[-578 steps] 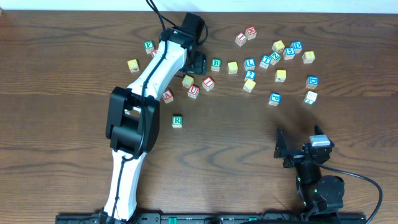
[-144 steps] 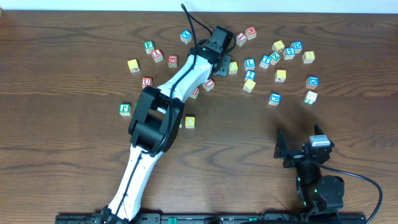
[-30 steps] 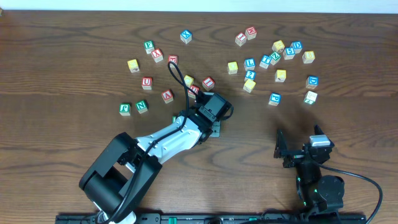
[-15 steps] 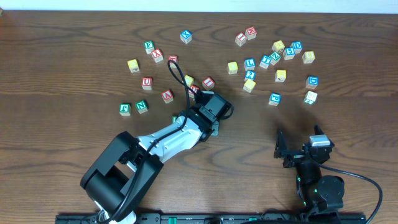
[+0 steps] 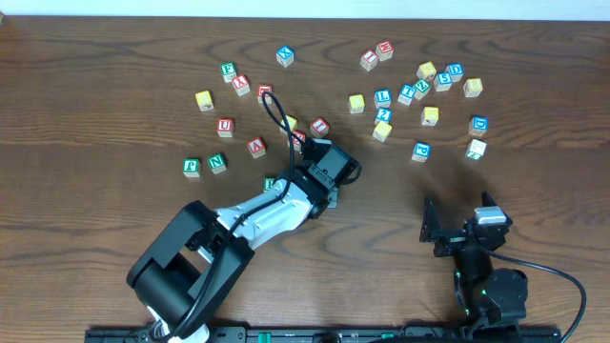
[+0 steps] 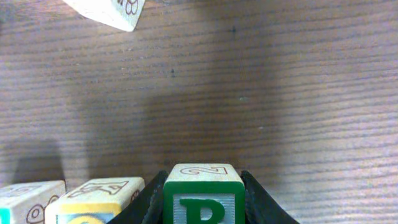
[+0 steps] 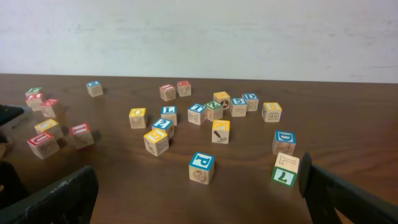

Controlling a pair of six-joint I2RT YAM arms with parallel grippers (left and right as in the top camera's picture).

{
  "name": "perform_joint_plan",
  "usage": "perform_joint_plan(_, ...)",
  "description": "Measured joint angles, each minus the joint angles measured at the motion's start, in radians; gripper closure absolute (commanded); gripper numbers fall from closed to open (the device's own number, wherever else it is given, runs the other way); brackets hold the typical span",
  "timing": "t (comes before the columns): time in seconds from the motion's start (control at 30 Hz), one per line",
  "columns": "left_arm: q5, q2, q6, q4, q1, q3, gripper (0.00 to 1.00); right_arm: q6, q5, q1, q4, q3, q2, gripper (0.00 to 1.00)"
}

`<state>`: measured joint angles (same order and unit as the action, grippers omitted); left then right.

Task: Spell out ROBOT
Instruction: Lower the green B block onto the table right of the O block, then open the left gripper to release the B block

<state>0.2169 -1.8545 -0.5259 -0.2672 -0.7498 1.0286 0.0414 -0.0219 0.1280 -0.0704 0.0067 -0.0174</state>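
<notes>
Clenching a green-framed wooden letter block (image 6: pixel 203 200), the left gripper (image 5: pixel 327 187) holds it at mid-bench beside a yellow-framed wooden block (image 6: pixel 93 198), apparently to extend the word's row. The right gripper (image 5: pixel 431 229) sits released, empty, near the front edge.
</notes>
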Motion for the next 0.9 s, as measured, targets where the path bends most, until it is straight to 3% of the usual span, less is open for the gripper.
perform_joint_plan(0.9, 0.007, -0.001, -0.045, -0.020, -0.007, 0.000, 0.93, 0.000, 0.000, 0.000, 0.000, 0.000, 0.000, 0.01)
